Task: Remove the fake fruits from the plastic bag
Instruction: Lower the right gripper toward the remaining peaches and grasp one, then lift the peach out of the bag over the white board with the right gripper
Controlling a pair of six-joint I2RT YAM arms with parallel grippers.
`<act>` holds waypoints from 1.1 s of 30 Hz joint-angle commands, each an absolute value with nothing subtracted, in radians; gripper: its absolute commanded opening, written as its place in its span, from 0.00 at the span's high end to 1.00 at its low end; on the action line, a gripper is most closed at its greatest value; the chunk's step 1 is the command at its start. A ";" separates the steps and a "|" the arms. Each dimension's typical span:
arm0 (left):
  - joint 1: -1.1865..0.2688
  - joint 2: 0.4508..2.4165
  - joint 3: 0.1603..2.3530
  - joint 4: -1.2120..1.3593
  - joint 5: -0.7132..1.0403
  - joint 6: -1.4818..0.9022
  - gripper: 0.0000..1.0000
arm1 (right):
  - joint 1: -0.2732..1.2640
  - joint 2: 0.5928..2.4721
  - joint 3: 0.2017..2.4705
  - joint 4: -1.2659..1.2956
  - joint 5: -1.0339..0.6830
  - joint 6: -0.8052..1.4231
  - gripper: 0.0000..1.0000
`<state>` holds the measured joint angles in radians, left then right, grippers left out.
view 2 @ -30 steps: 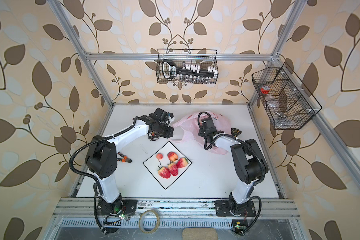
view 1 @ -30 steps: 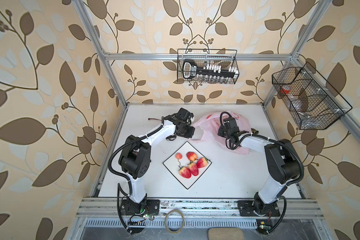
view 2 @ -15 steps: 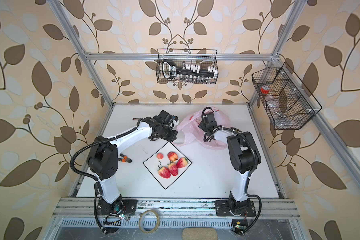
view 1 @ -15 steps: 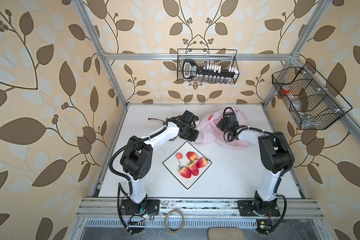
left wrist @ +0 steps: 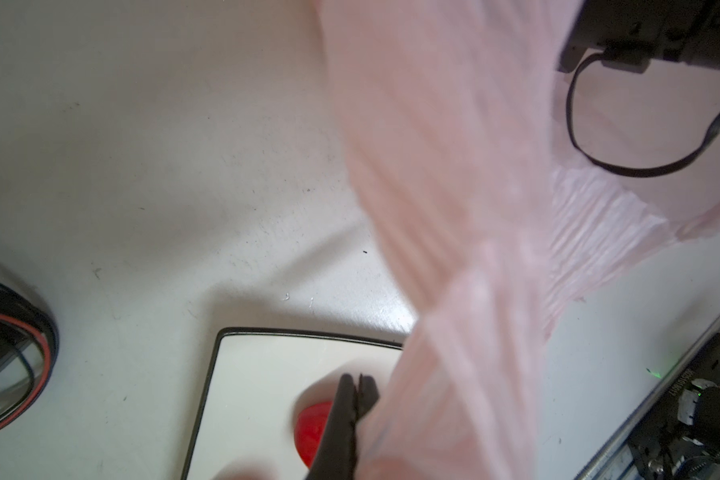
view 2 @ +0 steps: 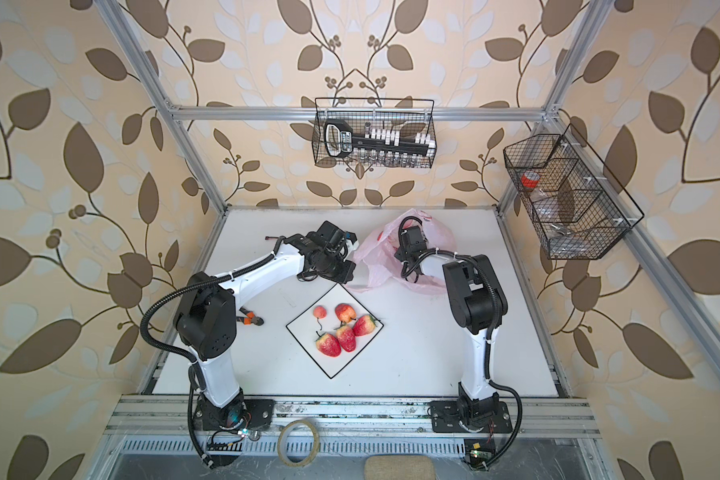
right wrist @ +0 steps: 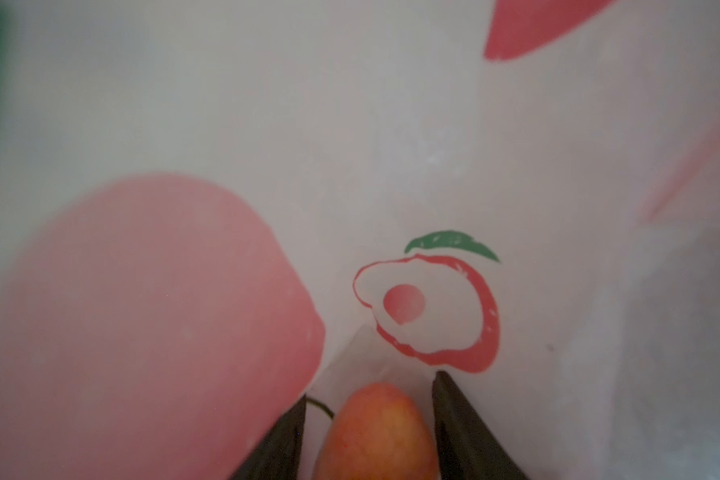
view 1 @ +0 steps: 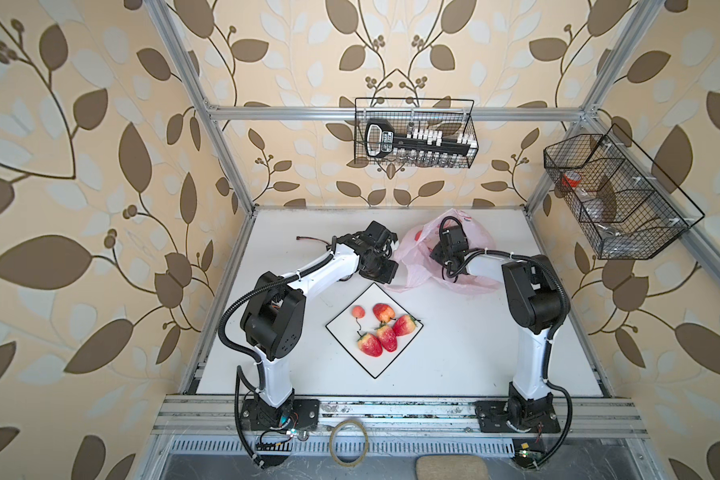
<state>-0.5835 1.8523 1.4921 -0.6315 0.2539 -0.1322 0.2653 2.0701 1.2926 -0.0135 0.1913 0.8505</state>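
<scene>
Straddling a fake fruit (right wrist: 377,432), right jaws stand apart; left jaws closed, seemingly pinching plastic bag (left wrist: 454,166)

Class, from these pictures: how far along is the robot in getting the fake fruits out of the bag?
Done: five fruits lie on the plate. In hand: the left gripper is shut on an edge of the plastic bag; the right gripper is inside it, open around another fruit, not yet clamped. Left: grip and carry that one out; whether more hide inside cannot be told.
</scene>
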 commanded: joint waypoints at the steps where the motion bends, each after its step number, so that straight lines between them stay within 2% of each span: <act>1: -0.593 1.815 1.516 -0.645 0.251 -0.115 1.00 | 0.276 2.099 1.325 -0.074 0.207 0.856 0.56; 6: -0.592 1.816 1.516 -0.648 0.244 -0.115 1.00 | 0.278 2.043 1.309 -0.075 0.242 0.845 0.66; 12: -0.593 1.813 1.506 -0.641 0.230 -0.123 1.00 | 0.259 1.886 1.184 0.041 0.245 0.844 0.72; 23: -0.592 1.819 1.503 -0.643 0.216 -0.126 1.00 | 0.158 1.704 0.998 0.237 0.010 0.962 0.73; 33: -0.571 1.837 1.561 -0.659 0.191 -0.119 1.00 | 0.150 1.549 0.872 0.243 -0.205 0.881 0.73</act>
<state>-0.5808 1.8526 1.5002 -0.6365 0.2127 -0.1326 0.1528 1.6035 0.9092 0.2249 -0.1143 0.9176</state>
